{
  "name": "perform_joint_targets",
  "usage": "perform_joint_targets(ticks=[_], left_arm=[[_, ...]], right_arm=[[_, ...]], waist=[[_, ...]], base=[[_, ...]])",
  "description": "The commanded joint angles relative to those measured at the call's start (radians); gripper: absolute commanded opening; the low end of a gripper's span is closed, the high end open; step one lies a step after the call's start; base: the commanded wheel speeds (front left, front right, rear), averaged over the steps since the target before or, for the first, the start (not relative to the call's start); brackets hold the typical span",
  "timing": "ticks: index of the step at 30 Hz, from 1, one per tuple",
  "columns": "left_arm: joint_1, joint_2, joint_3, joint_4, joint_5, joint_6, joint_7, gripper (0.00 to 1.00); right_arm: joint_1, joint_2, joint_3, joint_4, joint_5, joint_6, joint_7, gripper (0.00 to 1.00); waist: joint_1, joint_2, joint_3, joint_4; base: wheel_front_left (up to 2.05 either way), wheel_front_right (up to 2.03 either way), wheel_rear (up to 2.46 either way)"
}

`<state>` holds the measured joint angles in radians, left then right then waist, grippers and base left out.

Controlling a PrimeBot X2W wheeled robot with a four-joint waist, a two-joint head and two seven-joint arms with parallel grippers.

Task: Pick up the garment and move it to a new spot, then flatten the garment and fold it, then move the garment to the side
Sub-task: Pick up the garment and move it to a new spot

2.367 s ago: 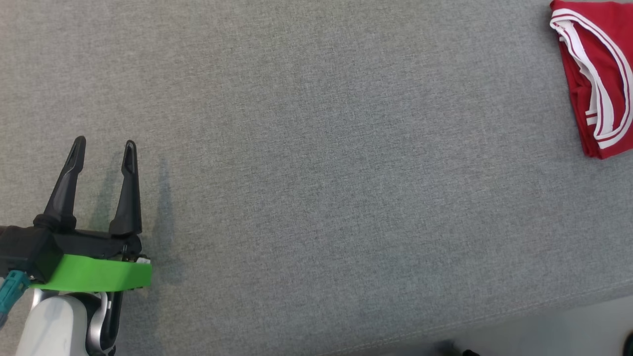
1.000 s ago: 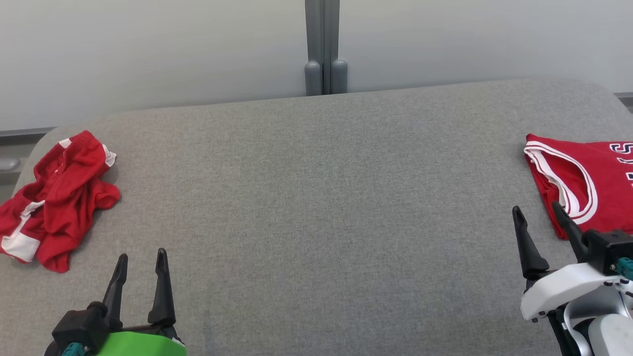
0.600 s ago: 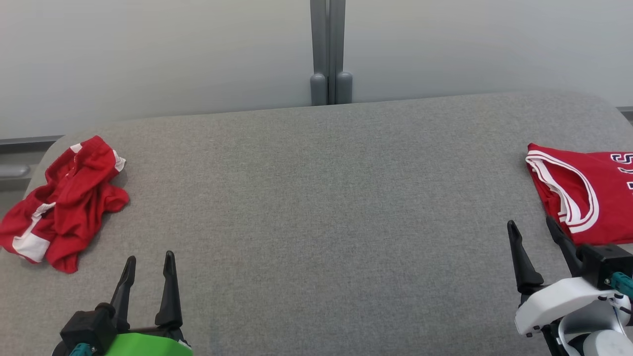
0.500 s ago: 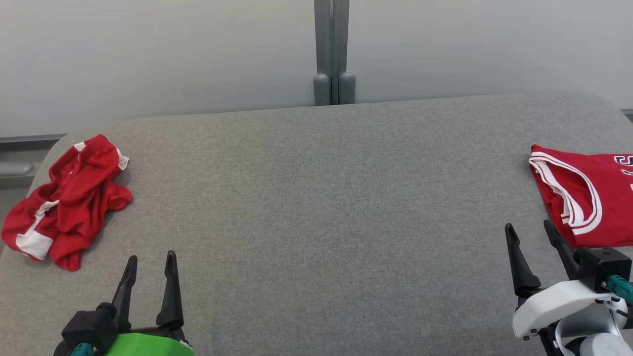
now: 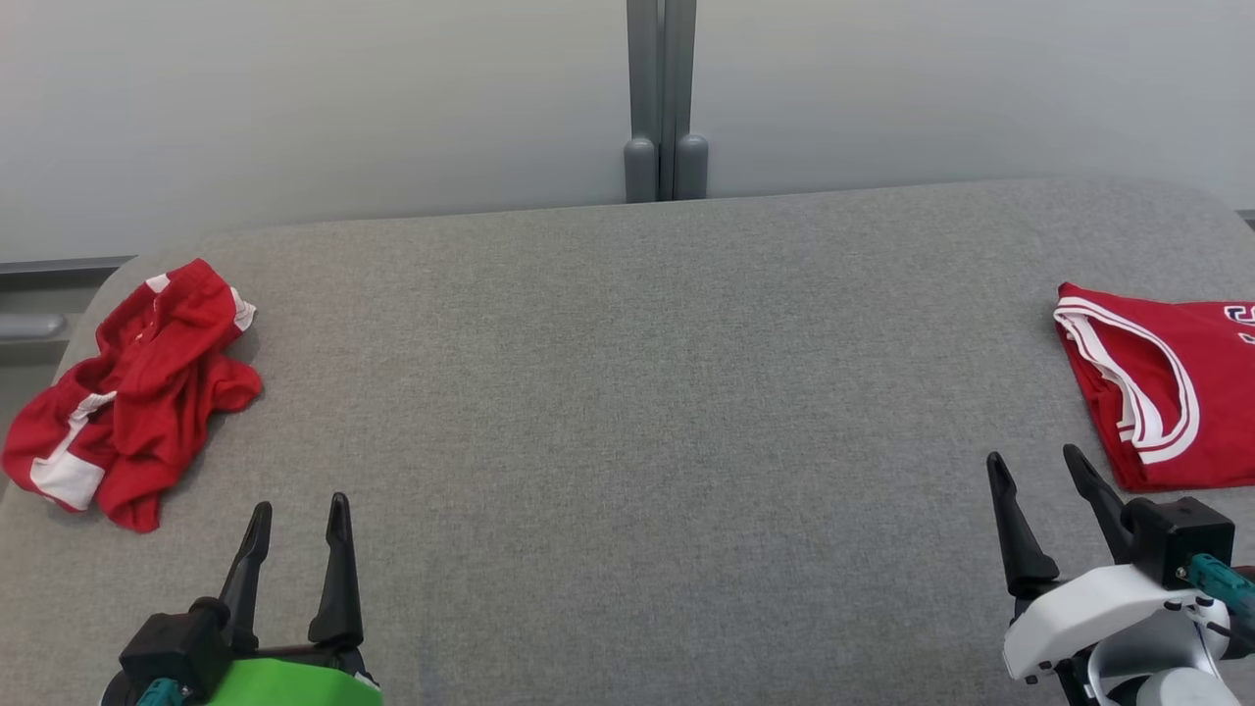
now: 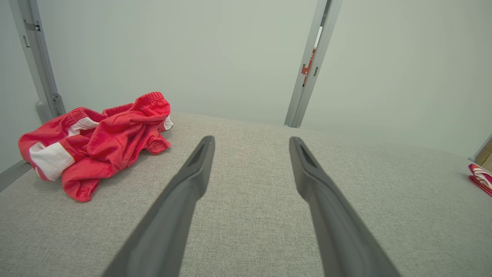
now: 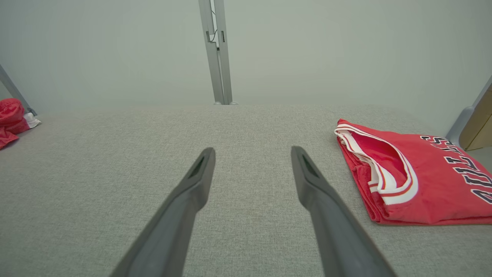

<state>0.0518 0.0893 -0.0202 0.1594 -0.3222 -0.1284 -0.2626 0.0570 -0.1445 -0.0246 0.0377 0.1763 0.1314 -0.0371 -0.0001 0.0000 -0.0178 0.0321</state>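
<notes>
A crumpled red garment (image 5: 137,392) with white trim lies in a heap at the far left of the grey padded table (image 5: 627,392). The left wrist view has it ahead and to the left (image 6: 100,142). My left gripper (image 5: 299,505) stands open and empty near the front edge, to the right of that heap and apart from it; its fingers (image 6: 251,139) have only table between them. A folded red jersey (image 5: 1167,392) with white-striped trim and dark lettering lies flat at the far right. My right gripper (image 5: 1032,456) is open and empty just left of the jersey (image 7: 415,181).
A pale wall with a grey vertical post (image 5: 662,98) stands behind the table's rear edge. The table corners are rounded. A wooden-coloured edge (image 7: 476,130) shows beyond the table's right end.
The head camera has lifted from looking straight down at the table to taking in its whole width, and still drifts slightly. Both grippers stay open and empty; the garments lie unmoved.
</notes>
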Motion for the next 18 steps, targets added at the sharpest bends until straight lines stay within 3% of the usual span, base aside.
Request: perform_joint_targets(ticks=[1, 10, 18], left_arm=[[0.005, 0.010, 0.003, -0.004, -0.005, -0.003, -0.002, 1.00], [-0.016, 0.015, -0.013, 0.013, -0.007, -0.003, -0.002, 1.00], [-0.014, 0.021, -0.017, 0.018, -0.003, -0.003, -0.001, 1.00]], right_arm=[[0.013, 0.001, 0.000, 0.007, -0.004, -0.001, -0.009, 1.00], [0.013, -0.001, -0.005, 0.034, 0.004, -0.001, -0.020, 1.00], [0.012, 0.002, 0.010, 0.042, -0.003, -0.001, -0.029, 1.00]], waist=[[0.0001, 0.0000, 0.002, 0.001], [0.0001, 0.0000, 0.003, 0.055], [0.0001, 0.0000, -0.005, 0.176]], base=[[0.00, 0.00, 0.00], [0.00, 0.00, 0.00], [0.00, 0.00, 0.00]])
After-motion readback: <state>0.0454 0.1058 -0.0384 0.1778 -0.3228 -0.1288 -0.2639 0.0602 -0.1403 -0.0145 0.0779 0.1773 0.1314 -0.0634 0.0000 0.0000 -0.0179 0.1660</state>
